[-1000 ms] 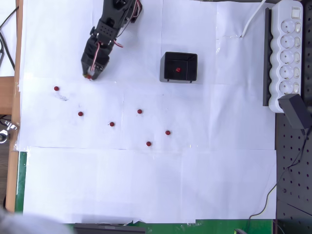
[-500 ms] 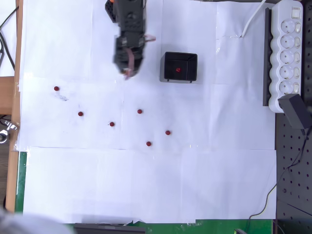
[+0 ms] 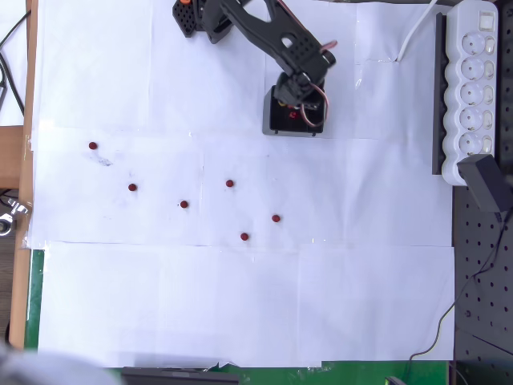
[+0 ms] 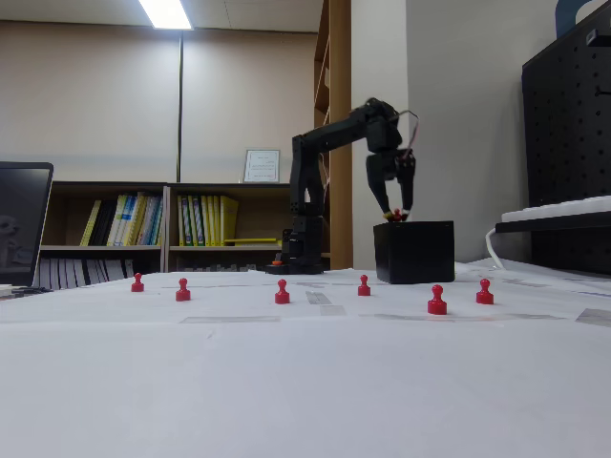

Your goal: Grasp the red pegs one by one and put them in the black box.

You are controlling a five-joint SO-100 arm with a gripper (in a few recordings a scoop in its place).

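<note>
Overhead view: arm reaches from upper centre, elbow bent, claw (image 3: 298,106) pointing down over the black box (image 3: 276,124), pinching a red peg (image 4: 394,216); six red pegs (image 3: 183,204) dot the surface (image 3: 240,305)

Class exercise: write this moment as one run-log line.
arm: over small square black plastic box | gripper: holding a small dark-red peg at box rim | six red pegs on white paper | one visible inside box
</note>
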